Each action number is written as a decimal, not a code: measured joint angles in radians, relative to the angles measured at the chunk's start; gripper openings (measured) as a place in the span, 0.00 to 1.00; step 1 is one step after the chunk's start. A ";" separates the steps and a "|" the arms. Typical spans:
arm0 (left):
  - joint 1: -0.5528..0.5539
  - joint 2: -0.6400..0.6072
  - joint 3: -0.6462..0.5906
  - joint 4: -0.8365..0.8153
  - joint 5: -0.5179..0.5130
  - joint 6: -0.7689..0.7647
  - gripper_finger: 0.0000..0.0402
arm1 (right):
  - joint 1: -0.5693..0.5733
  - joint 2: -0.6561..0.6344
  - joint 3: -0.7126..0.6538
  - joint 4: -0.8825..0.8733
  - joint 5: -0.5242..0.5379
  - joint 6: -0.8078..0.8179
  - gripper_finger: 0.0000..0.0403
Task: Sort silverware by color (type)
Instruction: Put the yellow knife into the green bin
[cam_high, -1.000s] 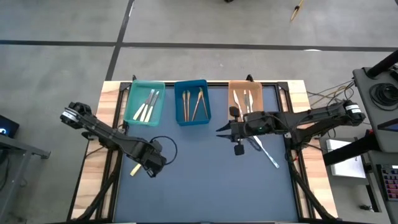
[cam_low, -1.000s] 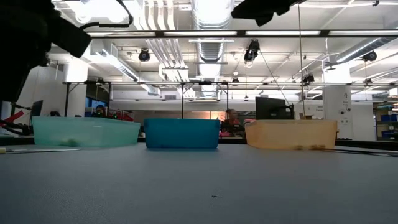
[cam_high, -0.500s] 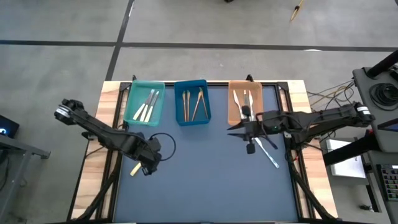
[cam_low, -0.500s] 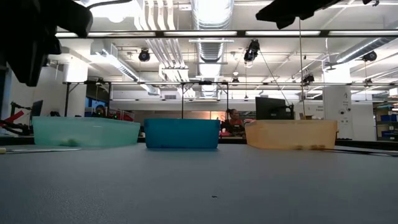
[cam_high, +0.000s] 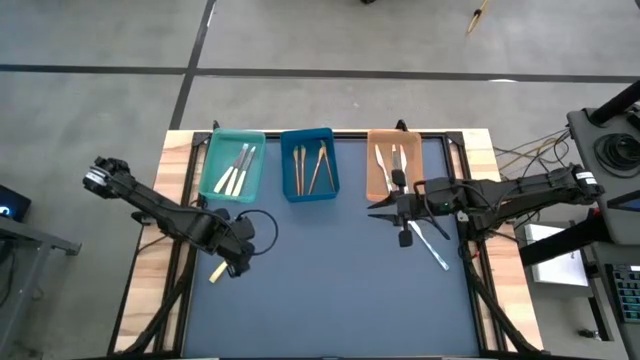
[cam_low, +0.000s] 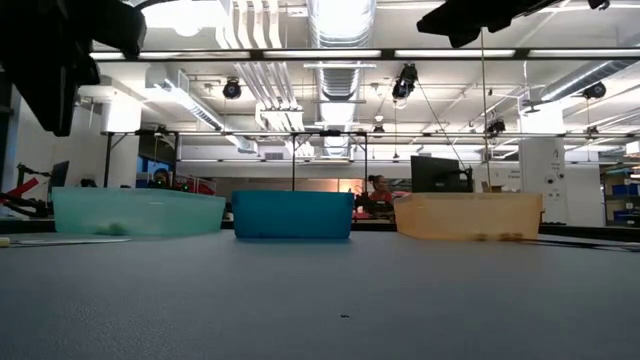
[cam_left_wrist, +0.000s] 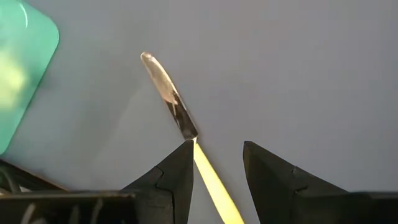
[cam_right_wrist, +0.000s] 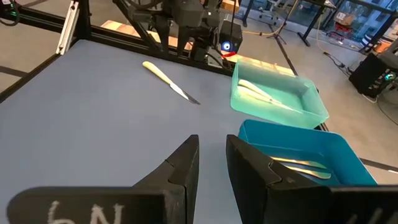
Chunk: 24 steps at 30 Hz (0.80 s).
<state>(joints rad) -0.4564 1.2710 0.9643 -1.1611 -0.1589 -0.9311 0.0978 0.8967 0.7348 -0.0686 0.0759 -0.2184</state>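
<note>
A cream-yellow handled knife (cam_high: 217, 272) lies flat on the dark mat near the table's left edge. It also shows in the left wrist view (cam_left_wrist: 171, 99) and the right wrist view (cam_right_wrist: 169, 81). My left gripper (cam_high: 238, 258) hangs over it, pointing down, open (cam_left_wrist: 217, 146), and clear of it. My right gripper (cam_high: 378, 209) reaches level over the mat in front of the orange tray (cam_high: 372, 170). Its fingers (cam_right_wrist: 211, 143) stand a narrow gap apart with nothing between them. A silver knife (cam_high: 432, 247) lies on the mat under the right arm.
Three trays stand in a row at the far edge. The teal tray (cam_high: 214, 165) holds cream-handled pieces, the blue tray (cam_high: 288, 165) copper-gold metal ones, and the orange tray silver ones. A black cable (cam_high: 262, 228) loops beside the left arm. The mat's middle and near part lie bare.
My left gripper has risen and shifted slightly toward the trays, rolling a little; the cream knife has stayed on the mat. My right gripper has pulled back toward the table's right edge, keeping level.
</note>
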 joint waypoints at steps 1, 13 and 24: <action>0.000 -0.002 -0.009 0.001 0.000 -0.007 0.30 | 0.000 0.000 0.000 0.000 0.000 0.000 0.18; 0.000 -0.032 -0.175 0.022 0.087 -0.205 0.30 | 0.000 0.000 0.000 0.000 0.000 0.002 0.18; -0.001 -0.008 -0.224 0.091 0.145 -0.286 0.30 | 0.000 0.000 0.000 0.000 0.001 0.010 0.18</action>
<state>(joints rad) -0.4572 1.2629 0.7402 -1.0699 -0.0139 -1.2168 0.0978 0.8970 0.7345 -0.0685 0.0772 -0.2081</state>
